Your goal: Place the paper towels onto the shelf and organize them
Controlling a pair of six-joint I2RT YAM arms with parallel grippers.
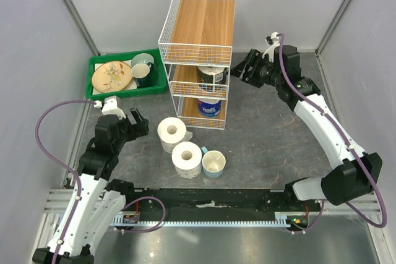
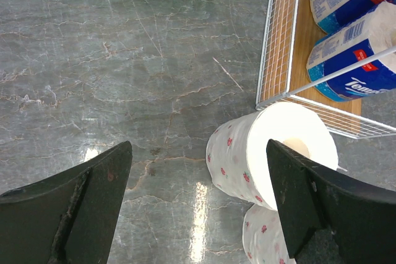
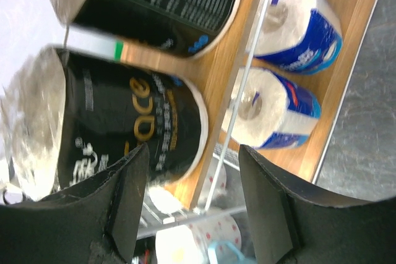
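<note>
A tall shelf (image 1: 204, 20) of thin white wire mesh, fitted with smooth, straight-grained light brown boards, is seen at the far middle of the grey, marble-veined table (image 1: 266, 140). On the middle board two dark-wrapped rolls (image 3: 130, 122) are lodged. They are covered in glossy black film with gold and white print, and crinkled clear film is seen over their pale ends. On the bottom board two blue-wrapped rolls (image 3: 281, 112) are set side by side, and a cardboard core is visible at the end of each.

Two patterned rolls (image 1: 171, 131) are stood upright on the table just near of the shelf, close together. They are cylinders of soft white paper dotted with small red marks, with hollow cores. A round pale blue cup (image 1: 213, 163), cream inside, is placed just right of the nearer roll.

A green tray (image 1: 99, 61) of plastic is seen far left, beside the shelf. A round decorated plate (image 1: 112, 75) and other crockery are held in it.

The left gripper (image 1: 137, 123) is held low, left of the patterned rolls. Its black wedge-shaped fingers (image 2: 93, 214) are spread wide with nothing between them, and the farther roll is seen just at one fingertip.

The right gripper (image 1: 242, 69) is held at the right side of the shelf, level with the middle tier. Its fingers (image 3: 272, 208) are parted and nothing is clamped.
</note>
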